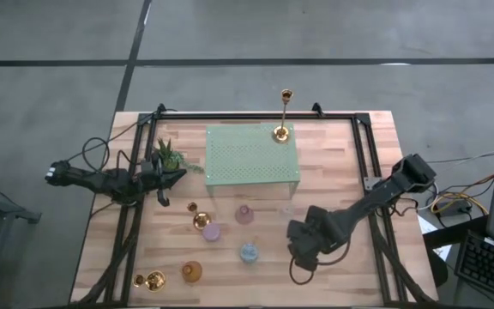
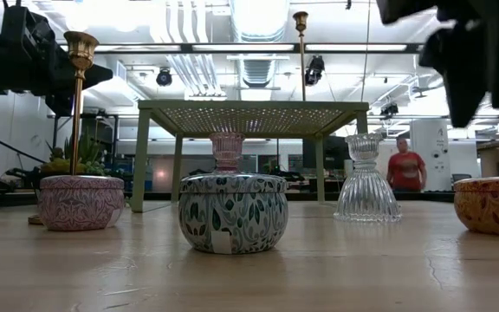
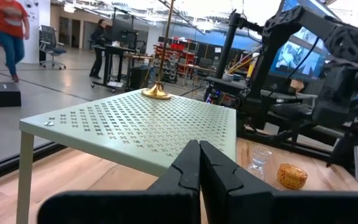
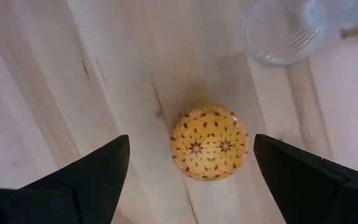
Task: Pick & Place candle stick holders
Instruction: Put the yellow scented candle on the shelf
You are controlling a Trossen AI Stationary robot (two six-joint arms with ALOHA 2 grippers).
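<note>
My right gripper [image 4: 191,142] hangs open and points down over a squat yellow-orange patterned holder [image 4: 209,142] that stands on the table at the near right. Its fingers are spread to either side, above the holder and clear of it. In the high view this gripper [image 1: 303,245] hides the holder. A clear glass holder [image 4: 284,28] stands just beyond. One tall gold candlestick [image 1: 280,129] stands by its round base on the pale green perforated stand [image 1: 251,159]. My left gripper [image 3: 199,168] is shut, level, at the table's left beside the potted plant [image 1: 168,157].
Near the front stand a blue patterned holder [image 2: 233,211], a pink one [image 2: 81,202], a pink glass one [image 1: 244,215], an amber one [image 1: 192,272] and two gold candlesticks [image 1: 200,219] [image 1: 150,280]. A black frame [image 1: 363,146] runs around the table. People show in the room behind.
</note>
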